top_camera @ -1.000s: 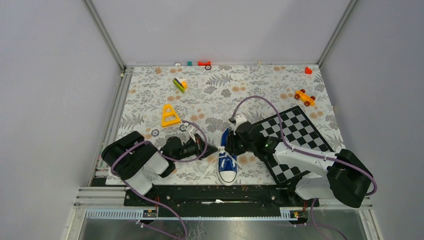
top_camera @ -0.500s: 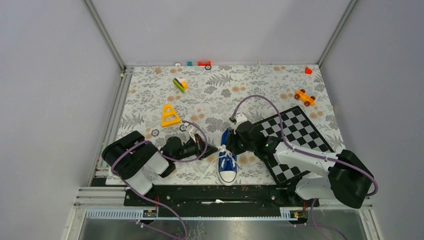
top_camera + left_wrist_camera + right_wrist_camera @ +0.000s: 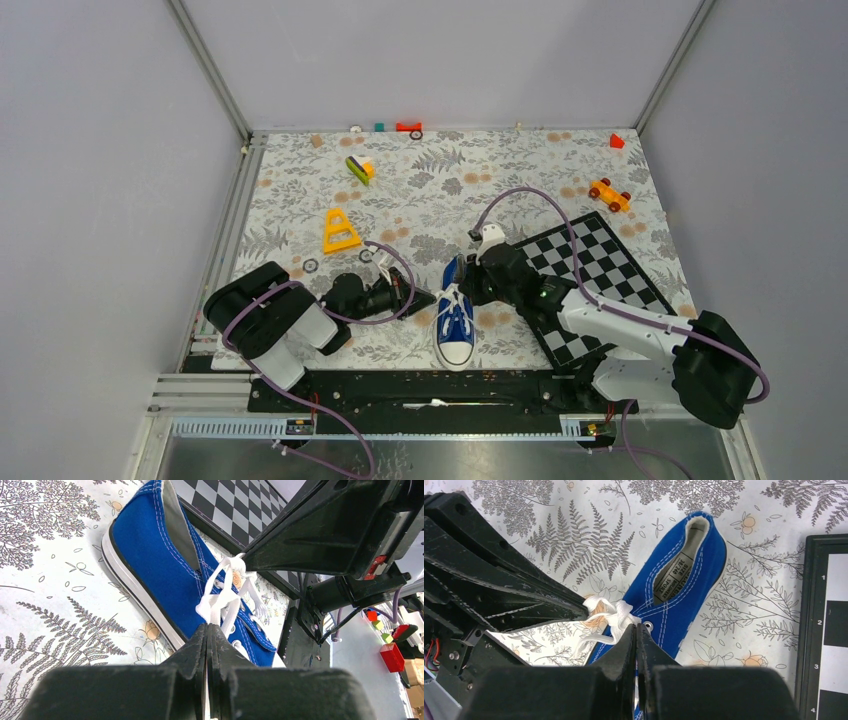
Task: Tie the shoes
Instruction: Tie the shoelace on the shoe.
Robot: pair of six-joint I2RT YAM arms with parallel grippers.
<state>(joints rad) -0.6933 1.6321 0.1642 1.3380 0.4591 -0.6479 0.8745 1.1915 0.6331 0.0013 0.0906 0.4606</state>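
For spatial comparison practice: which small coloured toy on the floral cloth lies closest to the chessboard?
The orange toy car, just beyond the far corner of the chessboard; the yellow triangle and red block lie farther off.

Blue sneaker (image 3: 455, 330) upright on sole, toe nearward, white laces (image 3: 218, 599) bunched.

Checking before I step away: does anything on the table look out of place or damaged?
Only the chessboard: it lies askew, turned diagonally to the table edge. The sneaker stands upright; nothing looks spilled or damaged.
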